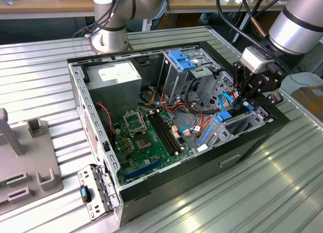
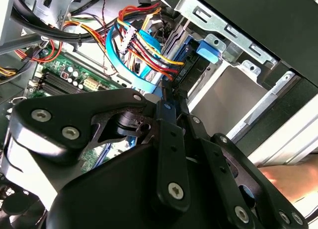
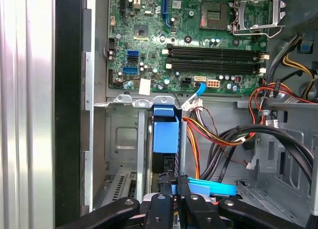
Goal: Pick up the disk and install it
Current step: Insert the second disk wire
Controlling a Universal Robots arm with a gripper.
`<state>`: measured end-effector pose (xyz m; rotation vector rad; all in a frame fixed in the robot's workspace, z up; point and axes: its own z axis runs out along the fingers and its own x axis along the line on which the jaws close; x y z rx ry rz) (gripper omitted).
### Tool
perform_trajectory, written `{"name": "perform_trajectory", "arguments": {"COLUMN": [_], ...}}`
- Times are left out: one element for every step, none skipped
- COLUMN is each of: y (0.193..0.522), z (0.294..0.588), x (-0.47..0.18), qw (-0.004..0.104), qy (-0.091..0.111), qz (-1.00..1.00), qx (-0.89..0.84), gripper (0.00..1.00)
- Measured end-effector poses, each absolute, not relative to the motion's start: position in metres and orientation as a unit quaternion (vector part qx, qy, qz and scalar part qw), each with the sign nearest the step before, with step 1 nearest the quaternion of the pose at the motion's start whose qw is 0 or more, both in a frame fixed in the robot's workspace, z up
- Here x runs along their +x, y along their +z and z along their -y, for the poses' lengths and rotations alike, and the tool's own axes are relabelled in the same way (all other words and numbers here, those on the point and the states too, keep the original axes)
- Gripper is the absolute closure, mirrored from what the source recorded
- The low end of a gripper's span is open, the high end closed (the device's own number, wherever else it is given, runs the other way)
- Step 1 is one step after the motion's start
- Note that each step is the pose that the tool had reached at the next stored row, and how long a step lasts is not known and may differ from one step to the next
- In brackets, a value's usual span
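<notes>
Jaws of the gripper (image 3: 174, 187) pinched narrowly above the disk (image 3: 165, 134), which sits edge-on in the case's (image 1: 151, 185) drive bay (image 3: 124, 139).

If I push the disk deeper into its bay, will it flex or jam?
Likely stiff: the disk has a blue plastic frame. It may jam, standing on edge between metal bay walls. Cables beside it look floppy.

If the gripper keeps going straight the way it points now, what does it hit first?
Most likely the disk: in the first wrist view the gripper points along its blue carrier, seated in the drive bay. Whether they already touch is unclear.
</notes>
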<state>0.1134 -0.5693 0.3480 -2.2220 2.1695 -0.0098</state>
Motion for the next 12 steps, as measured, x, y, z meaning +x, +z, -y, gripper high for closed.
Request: {"name": "perform_trajectory", "arguments": {"y": [0.3479, 0.3479, 0.3478, 0.3478, 0.3478, 0.3478, 0.3479, 0.3479, 0.3478, 0.3479, 0.3481, 0.3493], "z": [0.5693, 0.5693, 0.5693, 0.5693, 0.5693, 0.5693, 0.5693, 0.5693, 0.5693, 0.5693, 0.5694, 0.5693], "x": [0.1134, 0.1134, 0.1136, 0.1144, 0.1149, 0.1154, 0.1155, 0.1155, 0.1155, 0.1155, 0.1154, 0.1151], "qw": [0.018, 0.018, 0.018, 0.018, 0.018, 0.018, 0.018, 0.018, 0.018, 0.018, 0.018, 0.019], "qy": [-0.003, -0.003, -0.003, -0.003, -0.003, -0.003, -0.003, -0.003, -0.003, -0.003, -0.003, -0.004], "qz": [-0.698, -0.698, -0.699, -0.698, -0.698, -0.698, -0.699, -0.698, -0.698, -0.698, -0.698, -0.698], "qx": [-0.715, -0.715, -0.715, -0.715, -0.715, -0.715, -0.715, -0.715, -0.715, -0.715, -0.715, -0.715], "gripper": [0.84, 0.84, 0.84, 0.84, 0.84, 0.84, 0.84, 0.84, 0.84, 0.84, 0.84, 0.84]}}
